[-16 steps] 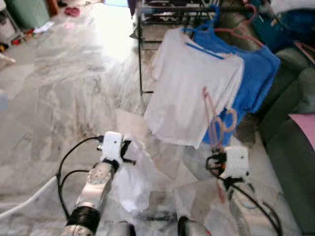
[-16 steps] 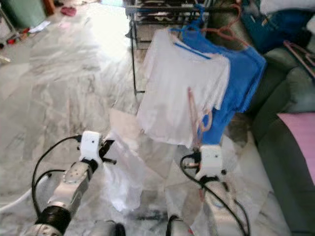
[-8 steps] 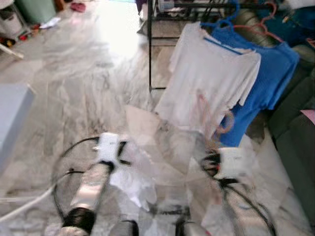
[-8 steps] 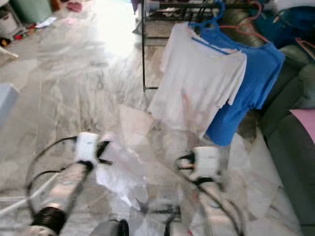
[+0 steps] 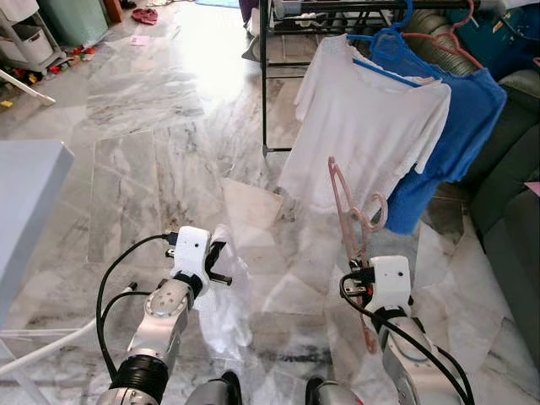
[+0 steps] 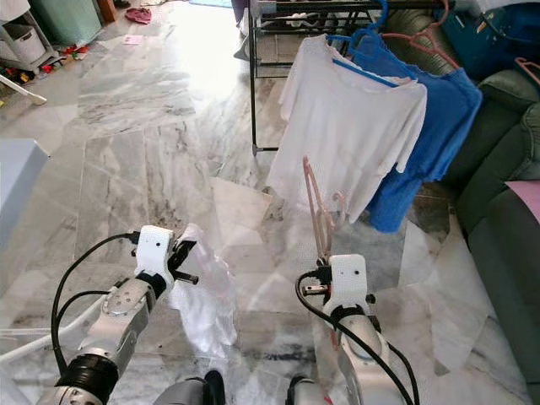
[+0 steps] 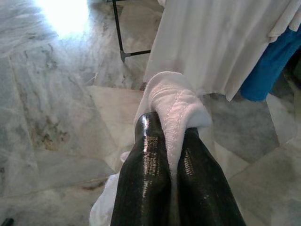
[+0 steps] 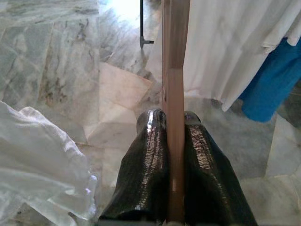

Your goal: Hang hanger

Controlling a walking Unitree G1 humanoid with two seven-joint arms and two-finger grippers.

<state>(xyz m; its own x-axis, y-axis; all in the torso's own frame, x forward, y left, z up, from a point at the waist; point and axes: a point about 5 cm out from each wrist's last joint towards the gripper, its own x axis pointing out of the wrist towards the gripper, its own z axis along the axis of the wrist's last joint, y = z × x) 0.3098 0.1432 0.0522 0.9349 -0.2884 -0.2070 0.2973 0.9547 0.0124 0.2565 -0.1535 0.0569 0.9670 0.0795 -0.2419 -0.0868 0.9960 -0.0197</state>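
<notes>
Backing slightly from the rack (image 5: 337, 8), the robot is steadying. Right claw (image 8: 173, 123) is gripping the pink hanger (image 5: 348, 211); left claw (image 7: 169, 136) is pinching a white garment (image 5: 224, 295), unhung.

Grey-veined marble floor (image 5: 152, 160) of large polished tiles, with bright light glaring off it at the far end. A black metal clothes rack (image 5: 263, 76) stands ahead. A dark green sofa (image 6: 506, 228) runs along the right. A pale blue table (image 5: 25, 194) edges in at left, and small clutter (image 5: 51, 59) lies far left.
</notes>
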